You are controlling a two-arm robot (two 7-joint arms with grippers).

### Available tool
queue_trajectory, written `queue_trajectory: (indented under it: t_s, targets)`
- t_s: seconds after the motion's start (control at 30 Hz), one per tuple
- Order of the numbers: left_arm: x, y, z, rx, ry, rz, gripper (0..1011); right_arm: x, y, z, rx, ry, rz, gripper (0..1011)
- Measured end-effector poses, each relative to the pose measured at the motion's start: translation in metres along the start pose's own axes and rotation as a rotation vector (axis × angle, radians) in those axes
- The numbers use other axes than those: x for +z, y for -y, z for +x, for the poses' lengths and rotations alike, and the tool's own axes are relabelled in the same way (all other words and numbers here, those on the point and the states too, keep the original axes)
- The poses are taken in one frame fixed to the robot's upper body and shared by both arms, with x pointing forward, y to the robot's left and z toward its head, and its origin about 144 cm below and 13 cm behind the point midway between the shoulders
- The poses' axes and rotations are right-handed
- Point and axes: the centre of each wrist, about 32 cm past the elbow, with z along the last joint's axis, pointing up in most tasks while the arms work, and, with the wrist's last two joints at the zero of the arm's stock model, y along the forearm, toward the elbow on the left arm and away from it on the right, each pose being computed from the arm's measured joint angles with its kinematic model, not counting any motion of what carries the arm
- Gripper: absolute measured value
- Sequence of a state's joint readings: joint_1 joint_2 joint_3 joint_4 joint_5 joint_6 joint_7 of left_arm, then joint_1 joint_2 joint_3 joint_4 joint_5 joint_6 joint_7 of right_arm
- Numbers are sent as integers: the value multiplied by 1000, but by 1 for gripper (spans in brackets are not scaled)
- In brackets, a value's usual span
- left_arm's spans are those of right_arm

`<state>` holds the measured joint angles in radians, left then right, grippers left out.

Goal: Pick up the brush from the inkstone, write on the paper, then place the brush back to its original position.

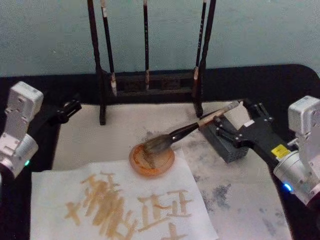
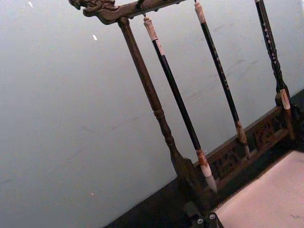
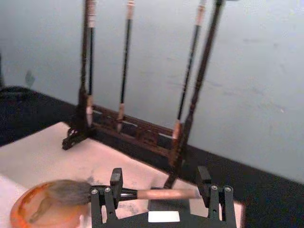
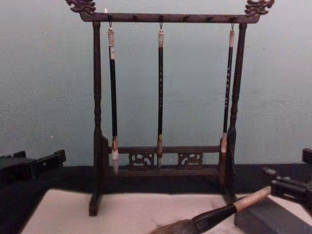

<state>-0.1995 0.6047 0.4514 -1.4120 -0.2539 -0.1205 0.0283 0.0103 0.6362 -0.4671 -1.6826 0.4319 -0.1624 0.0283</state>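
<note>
The brush [image 1: 192, 129] lies slanted, with its pale handle end resting on the dark grey inkstone [image 1: 229, 146] and its bushy bristles in an orange dish [image 1: 151, 159]. My right gripper [image 1: 239, 122] is open at the inkstone, a finger on each side of the handle's pale end and not closed on it. In the right wrist view the handle [image 3: 161, 194] lies across the gap between the fingers of the right gripper [image 3: 160, 178]. The paper [image 1: 120, 200] lies at the front and carries tan written strokes. My left gripper [image 1: 70, 110] is parked at the far left, open.
A dark wooden rack [image 1: 150, 90] with three slim hanging brushes stands at the back, on a cream felt mat [image 1: 85, 135]. The mat has grey ink stains [image 1: 220, 192] at the right. A black table [image 1: 280, 85] surrounds the mat.
</note>
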Motion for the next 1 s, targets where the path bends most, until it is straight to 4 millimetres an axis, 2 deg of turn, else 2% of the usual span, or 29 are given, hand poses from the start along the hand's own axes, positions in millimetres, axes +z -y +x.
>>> queue_trajectory:
  t_s: [0.17, 1.0]
  targets:
    - [0, 0, 0, 0, 0, 0, 1002, 2, 0, -6, 39, 71, 6, 1001]
    - [0, 0, 0, 0, 0, 0, 1002, 2, 0, -4, 31, 55, 6, 1001]
